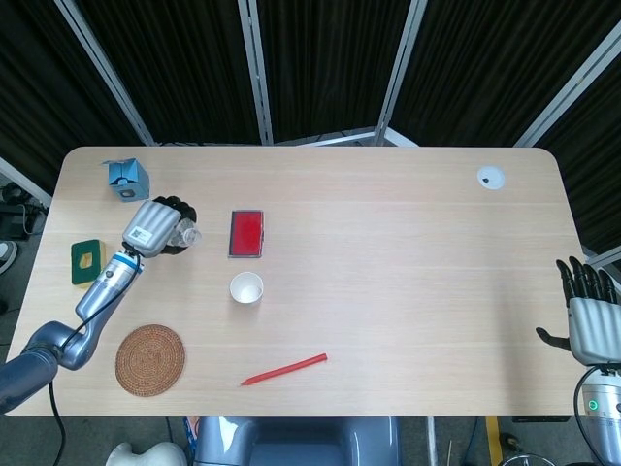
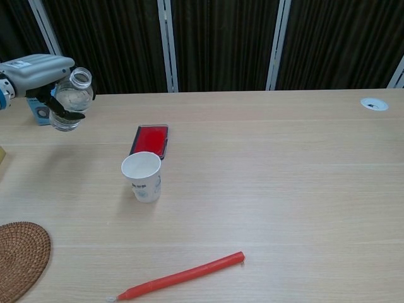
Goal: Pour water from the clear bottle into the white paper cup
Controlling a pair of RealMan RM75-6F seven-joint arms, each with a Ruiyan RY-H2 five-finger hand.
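— Where is the clear bottle (image 2: 71, 100)?
— The left hand (image 1: 155, 226) grips it above the table's (image 1: 408, 252) left side, tipped with its open mouth toward the white paper cup (image 2: 142, 176), which stands upright just in front of a red case (image 2: 151, 139).
— And the right hand (image 1: 588, 313)?
— It holds nothing, fingers spread, at the table's right edge.

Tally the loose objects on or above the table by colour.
Red: 2, flat red rectangular case, red stick
Clear: 1, clear plastic bottle
White: 1, white paper cup
Blue: 1, small blue box
Green: 1, green square block
Brown: 1, round woven coaster
Total: 7
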